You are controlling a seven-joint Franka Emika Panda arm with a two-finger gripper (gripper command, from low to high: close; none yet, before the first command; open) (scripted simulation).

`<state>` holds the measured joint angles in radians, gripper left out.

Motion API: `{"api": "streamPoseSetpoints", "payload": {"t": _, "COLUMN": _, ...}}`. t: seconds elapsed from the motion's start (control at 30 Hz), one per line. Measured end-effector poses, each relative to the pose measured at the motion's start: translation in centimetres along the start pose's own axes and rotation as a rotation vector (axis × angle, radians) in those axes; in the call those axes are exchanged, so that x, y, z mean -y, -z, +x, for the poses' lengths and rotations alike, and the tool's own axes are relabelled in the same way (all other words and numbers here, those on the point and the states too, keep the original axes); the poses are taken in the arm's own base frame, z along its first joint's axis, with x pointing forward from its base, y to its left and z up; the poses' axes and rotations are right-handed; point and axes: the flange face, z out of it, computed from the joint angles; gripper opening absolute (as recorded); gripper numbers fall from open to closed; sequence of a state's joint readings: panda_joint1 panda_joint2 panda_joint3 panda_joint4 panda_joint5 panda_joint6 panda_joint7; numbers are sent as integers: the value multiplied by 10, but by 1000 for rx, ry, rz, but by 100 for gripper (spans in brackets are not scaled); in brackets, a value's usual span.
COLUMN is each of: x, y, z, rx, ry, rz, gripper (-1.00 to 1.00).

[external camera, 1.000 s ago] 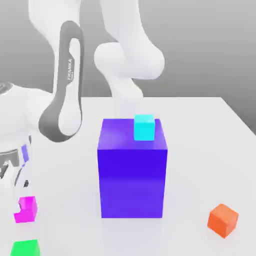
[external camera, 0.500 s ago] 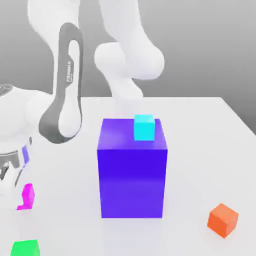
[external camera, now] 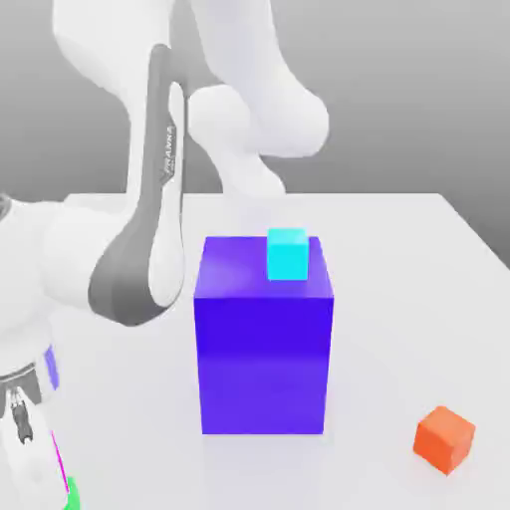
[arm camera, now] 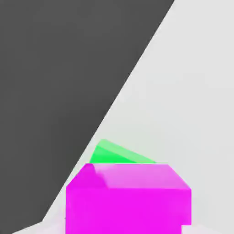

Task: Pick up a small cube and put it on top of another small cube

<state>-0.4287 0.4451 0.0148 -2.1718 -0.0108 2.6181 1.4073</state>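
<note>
The small cube (arm camera: 128, 199) is bright magenta and sits very close to the hand camera. In the exterior view a thin magenta sliver of the small cube (external camera: 61, 466) shows at the lower left, mostly hidden behind my gripper (external camera: 35, 460). The white hand hangs low over the table there, right beside that sliver. Whether the cube is held cannot be made out. A green cube (arm camera: 119, 154) lies just beyond the magenta one, and a corner of the green cube (external camera: 72, 492) peeks out at the exterior view's bottom left.
A big blue-violet block (external camera: 264, 339) stands mid-table with a cyan cube (external camera: 287, 253) on its top toward the right. An orange cube (external camera: 444, 438) lies at the exterior view's lower right. The table's edge (arm camera: 109, 119) runs close to the cubes.
The arm has swung forward and down over the exterior view's lower left. The magenta cube, plainly seen a second ago, is almost covered and shows lower, next to the green cube.
</note>
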Motion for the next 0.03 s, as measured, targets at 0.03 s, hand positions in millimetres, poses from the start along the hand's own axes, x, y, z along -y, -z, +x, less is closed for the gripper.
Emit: {"api": "streamPoseSetpoints", "payload": {"t": 0.03, "x": 0, "y": 0, "z": 0, "rx": 0, "ry": 0, "rz": 0, "gripper": 100}}
